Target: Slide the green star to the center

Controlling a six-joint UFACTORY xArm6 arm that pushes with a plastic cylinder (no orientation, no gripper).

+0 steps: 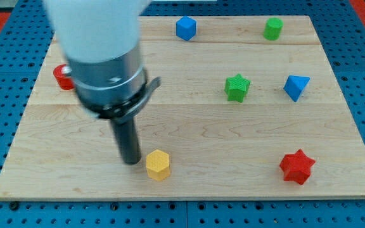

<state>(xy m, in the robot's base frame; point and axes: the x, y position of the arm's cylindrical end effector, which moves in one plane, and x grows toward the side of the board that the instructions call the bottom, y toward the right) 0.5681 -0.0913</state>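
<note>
The green star lies on the wooden board, right of the middle and in the upper half. My tip rests on the board at the lower left of centre, just left of a yellow hexagonal block. The tip is far from the green star, well to its left and below it. The arm's large body hides part of the board's upper left.
A blue cube and a green cylinder sit near the view's top. A blue triangular block is right of the green star. A red star is at the lower right. A red block is partly hidden at the left.
</note>
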